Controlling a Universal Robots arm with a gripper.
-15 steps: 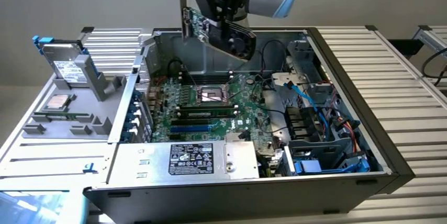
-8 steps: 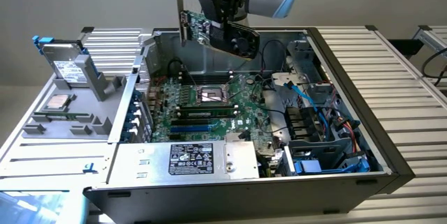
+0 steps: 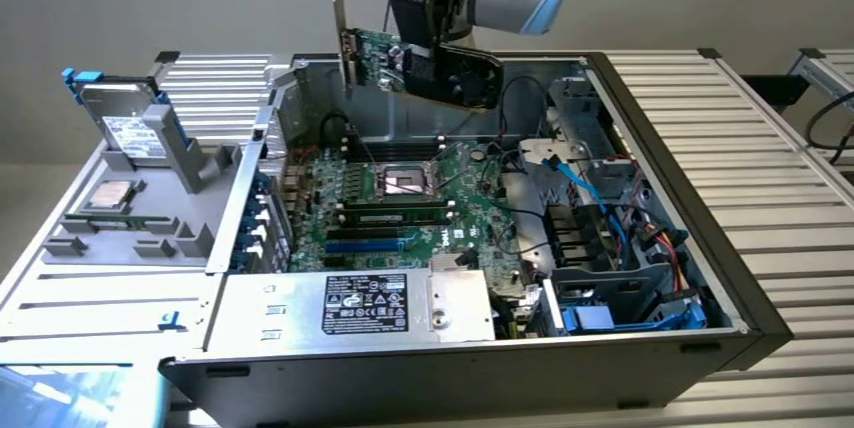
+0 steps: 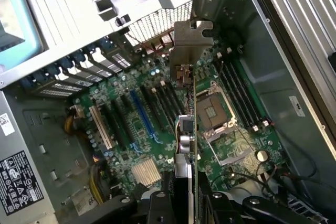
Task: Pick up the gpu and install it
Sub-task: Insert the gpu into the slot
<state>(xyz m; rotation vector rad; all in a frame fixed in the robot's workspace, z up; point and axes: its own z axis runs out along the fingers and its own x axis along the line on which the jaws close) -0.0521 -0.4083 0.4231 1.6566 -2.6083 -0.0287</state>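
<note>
The gpu (image 3: 378, 54) is a green card with a black cover and a silver end bracket (image 3: 339, 28). It hangs in the air above the open computer case (image 3: 641, 128), over the back part of the large green motherboard (image 3: 400, 198). My gripper (image 3: 434, 43) is shut on the card from above. In the wrist view the gpu (image 4: 187, 129) shows edge-on between my fingers (image 4: 157, 205), with its bracket (image 4: 192, 38) pointing away from the camera. Below it lie the motherboard (image 4: 131, 140), its blue slot (image 4: 142, 111) and the bare CPU socket (image 4: 212, 109).
A power supply (image 3: 354, 303) with a black label fills the case's near end. Drive cages and blue cables (image 3: 601, 248) sit at the exterior view's right. A silver hard drive rests on the removed side panel at the exterior view's left. RAM sticks (image 3: 394, 216) stand near the socket.
</note>
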